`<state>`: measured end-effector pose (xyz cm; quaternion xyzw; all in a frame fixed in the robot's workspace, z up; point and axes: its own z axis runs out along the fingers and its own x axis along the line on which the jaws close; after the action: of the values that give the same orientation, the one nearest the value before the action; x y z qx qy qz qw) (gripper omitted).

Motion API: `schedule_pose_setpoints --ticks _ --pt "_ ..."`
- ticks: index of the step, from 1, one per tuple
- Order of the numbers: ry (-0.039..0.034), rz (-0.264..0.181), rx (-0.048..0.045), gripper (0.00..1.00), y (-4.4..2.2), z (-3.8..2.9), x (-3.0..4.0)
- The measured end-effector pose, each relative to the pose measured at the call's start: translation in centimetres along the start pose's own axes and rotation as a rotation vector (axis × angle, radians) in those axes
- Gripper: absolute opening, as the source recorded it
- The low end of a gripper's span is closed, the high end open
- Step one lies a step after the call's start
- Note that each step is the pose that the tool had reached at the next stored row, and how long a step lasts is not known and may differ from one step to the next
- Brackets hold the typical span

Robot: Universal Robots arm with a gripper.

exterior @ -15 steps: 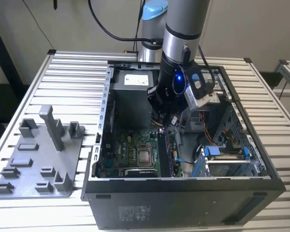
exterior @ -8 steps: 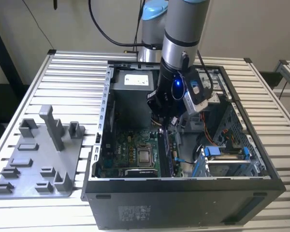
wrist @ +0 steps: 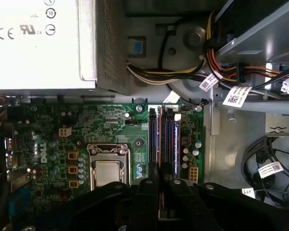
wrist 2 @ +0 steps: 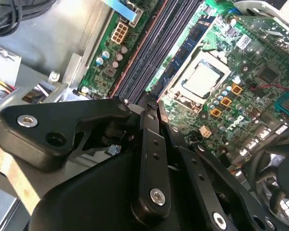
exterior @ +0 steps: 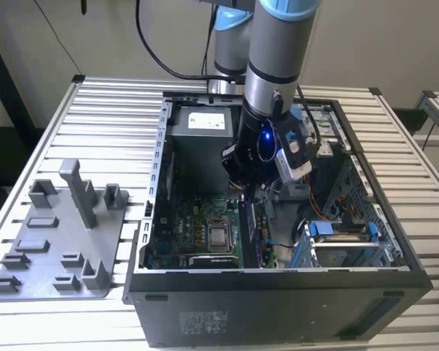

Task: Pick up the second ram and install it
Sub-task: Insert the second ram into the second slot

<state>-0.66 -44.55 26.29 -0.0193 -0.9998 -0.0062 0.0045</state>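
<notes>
- One long dark-blue strip, which I am taking for the second ram, is being held on edge by the gripper above the row of memory slots just beside the processor socket. It is not yet in its slot.
- Light and stiff, it is likely handling as a fragile part. The thin board would be bending or cracking under a sideways push, so a hold on the two long flat faces near the top edge, away from the contacts, is seeming safest.
- Right above one end of that strip the gripper is hanging. It is clamping the strip.
- Both wrist views are looking down into the slots. The second wrist view is showing the strip's face with its chips, while the first wrist view is giving the second ram as a thin top edge in front of the gripper, plus the power supply and a cable bundle.
- Outside all that, the exterior view is showing the gripper reaching down into the open computer case, with a grey tray lying well apart at the exterior view's left.
</notes>
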Motion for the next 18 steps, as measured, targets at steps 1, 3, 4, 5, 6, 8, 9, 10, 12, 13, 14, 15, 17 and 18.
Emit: schedule_pose_setpoints --ticks 1,3,4,5,6,8,9,10,12,13,14,15,17,18 --pt "-0.0001 0.004 0.0 0.14 -0.07 0.1 0.01" --pt "-0.0002 0.012 -0.0002 0.14 -0.19 0.32 0.03" --pt "-0.0002 0.015 -0.0003 0.14 -0.24 0.44 0.04" --pt "-0.0003 0.018 -0.0004 0.14 -0.28 0.57 0.04" --pt "-0.0003 0.02 -0.0004 0.14 -0.31 0.72 0.05" --pt "-0.0004 0.024 -0.0002 0.14 -0.43 0.95 0.04" --pt "-0.0004 0.027 -0.0003 0.14 -0.5 1.08 0.05" --pt "-0.0004 0.029 -0.0002 0.14 -0.6 1.18 0.05" --pt "-0.0005 0.035 -0.0005 0.14 -0.76 1.39 0.05" --pt "-0.0005 0.038 -0.0006 0.14 -0.82 1.51 0.06" --pt "-0.0006 0.041 -0.0006 0.14 -0.89 1.6 0.06" --pt "-0.0006 0.043 -0.0004 0.14 -0.97 1.69 0.06" --pt "-0.0007 0.048 -0.0006 0.14 -1.11 1.89 0.06" --pt "-0.0006 0.051 -0.0005 0.14 -1.18 1.97 0.06"
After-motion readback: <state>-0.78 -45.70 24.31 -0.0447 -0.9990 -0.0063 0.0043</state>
